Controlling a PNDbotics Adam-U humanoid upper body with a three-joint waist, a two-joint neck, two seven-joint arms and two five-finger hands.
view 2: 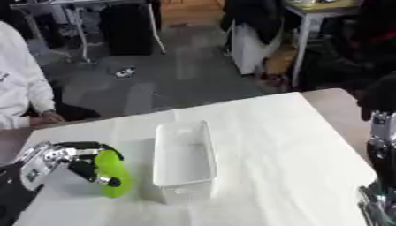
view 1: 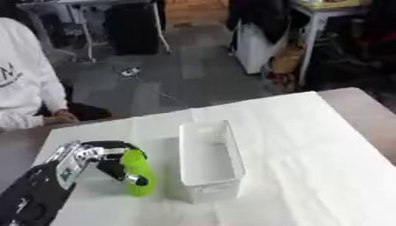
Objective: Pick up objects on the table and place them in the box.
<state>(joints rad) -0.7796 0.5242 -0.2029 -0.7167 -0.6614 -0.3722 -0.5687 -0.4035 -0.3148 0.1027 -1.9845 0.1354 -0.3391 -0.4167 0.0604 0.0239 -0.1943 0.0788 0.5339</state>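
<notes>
The left hand (view 1: pixel 93 161) comes in from the lower left corner and its fingers are curled round a bright green object (view 1: pixel 138 173), which looks long and rounded; what it is exactly I cannot tell. The green object rests on the white cloth (view 1: pixel 309 150) that covers the table (view 1: pixel 363 106), and it is just beside the left wall of the box (view 1: pixel 207 159), not inside it. The box is white, long and narrow, it stands upright near the middle of the cloth, and nothing can be seen inside it. At the right edge of the right eye view a part of the right arm (view 2: pixel 379 145) shows, black with silver parts, but the right hand itself is not clear there, so I cannot tell if its fingers are open or closed.
</notes>
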